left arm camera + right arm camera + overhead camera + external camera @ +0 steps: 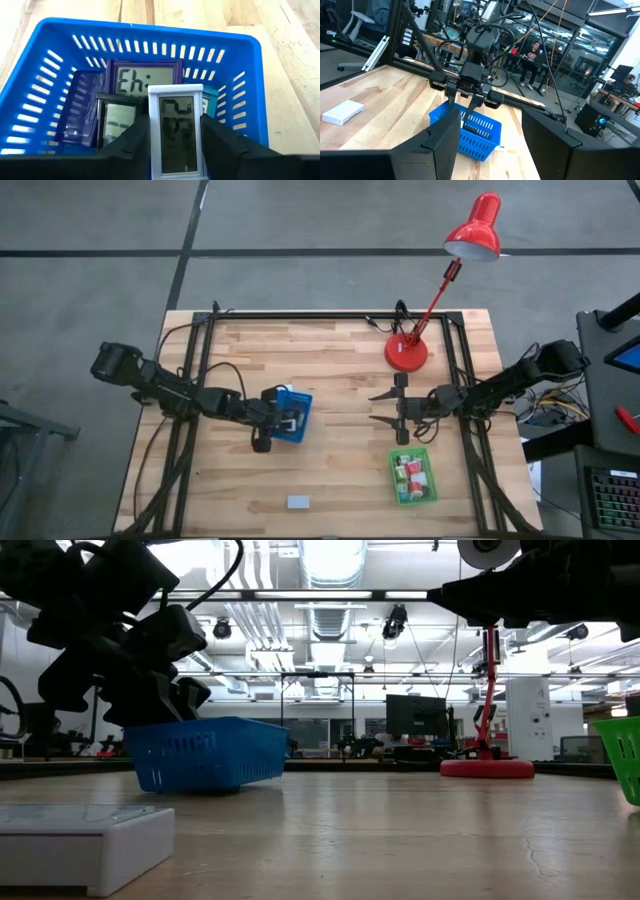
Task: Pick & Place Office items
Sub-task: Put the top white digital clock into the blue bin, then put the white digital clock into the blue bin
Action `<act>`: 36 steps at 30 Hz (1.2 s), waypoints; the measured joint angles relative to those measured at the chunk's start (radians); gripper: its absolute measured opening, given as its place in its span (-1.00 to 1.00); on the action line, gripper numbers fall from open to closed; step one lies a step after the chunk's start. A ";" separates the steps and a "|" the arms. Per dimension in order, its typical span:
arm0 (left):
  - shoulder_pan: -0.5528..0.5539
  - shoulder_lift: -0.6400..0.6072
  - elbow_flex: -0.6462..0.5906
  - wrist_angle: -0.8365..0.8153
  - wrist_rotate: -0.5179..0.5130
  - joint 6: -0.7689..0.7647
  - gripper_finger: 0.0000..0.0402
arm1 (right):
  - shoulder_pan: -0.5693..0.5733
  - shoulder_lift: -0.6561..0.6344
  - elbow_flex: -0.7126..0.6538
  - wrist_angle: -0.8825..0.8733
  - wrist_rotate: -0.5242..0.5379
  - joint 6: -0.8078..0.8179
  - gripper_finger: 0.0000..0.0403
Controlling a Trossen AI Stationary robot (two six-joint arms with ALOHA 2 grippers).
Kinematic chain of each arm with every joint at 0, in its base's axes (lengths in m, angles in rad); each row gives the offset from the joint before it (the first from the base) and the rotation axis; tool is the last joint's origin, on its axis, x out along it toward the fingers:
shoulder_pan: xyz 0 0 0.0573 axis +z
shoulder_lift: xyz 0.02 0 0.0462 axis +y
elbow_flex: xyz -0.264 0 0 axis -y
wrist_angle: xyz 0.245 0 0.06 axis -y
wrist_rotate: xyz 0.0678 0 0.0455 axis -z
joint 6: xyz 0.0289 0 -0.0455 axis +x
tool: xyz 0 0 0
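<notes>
We find the left hand (175, 145) over the blue tray (302, 402), left of centre in the high view, its fingers (131, 142) narrow and clamped on a white clock (175, 132). In the left wrist view the clock stands upright between the two pads, its long axis running from the hand straight toward the tray's far wall, display facing the camera. It hangs above the tray's interior rather than beside it, so we judge that the release needs only a short descent and an opening of the fingers, no sideways travel. Beneath and just beyond it lie a purple clock (142, 80), a black clock (117, 120), a navy item (80, 112) at the left of that frame, and a teal one (209, 100) mostly hidden behind the white clock; whether the held clock touches any of them we cannot tell. The right hand (398, 408) waits right of centre in the high view, jaws wide and empty, raised beyond the far edge of the green tray (395, 480), which holds red and white items (412, 472). One white box (297, 502) is still on the tabletop (340, 360) at bottom centre, well apart from both hands; the left hand looks somewhat nearer to it. A red lamp (407, 352) stands at upper right.
</notes>
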 joint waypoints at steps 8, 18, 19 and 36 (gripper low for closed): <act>0.000 0.002 0.002 -0.004 0.016 0.000 -0.02 | 0.000 0.000 0.000 0.000 0.001 0.000 0.01; -0.001 0.002 0.033 0.013 0.018 0.008 0.00 | 0.000 0.000 0.000 0.000 0.002 0.000 0.01; -0.001 0.002 0.038 0.013 0.019 0.013 0.00 | 0.000 0.000 0.000 0.000 0.002 0.000 0.01; -0.026 -0.028 0.135 -0.089 0.131 0.011 0.02 | 0.000 0.000 0.000 -0.003 0.001 0.000 0.01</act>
